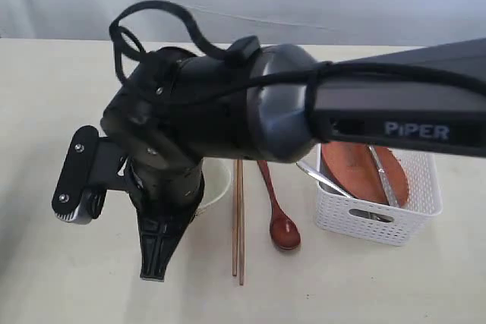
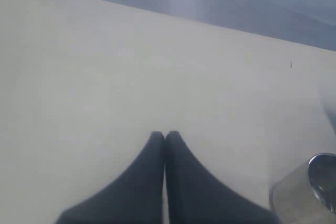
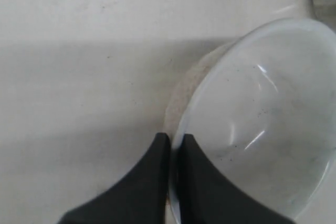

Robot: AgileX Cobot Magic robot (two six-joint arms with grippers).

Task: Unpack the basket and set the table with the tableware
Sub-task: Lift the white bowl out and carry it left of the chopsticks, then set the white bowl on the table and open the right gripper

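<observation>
Bowl first: the white bowl is held above the cream table, upright with its mouth facing up, just left of the two chopsticks in the exterior view and mostly hidden there under the right arm. In the right wrist view the right gripper is pinched onto the bowl's near rim — one finger inside the wall, one outside, the jaws drawn nearly together on the thin edge. It looks like glazed ceramic or hard plastic, which I cannot settle; either way it should be stiff, smooth and slippery, and a rim pinch will let it swing if it is moved fast. The rim is the only sensible place to take it.

Being round, the bowl has no long axis. The chopsticks lie side by side, running from the far side of the table toward the near edge, and the dark wooden spoon lies almost parallel to them, bowl end nearest the camera, handle slanting away.

To the right stands the white perforated basket, with the brown plate leaning inside it and steel cutlery across it — those are not yet unpacked.

The left gripper hangs over bare table with its fingers pressed together, holding nothing; the shiny steel cup stands near it.
</observation>
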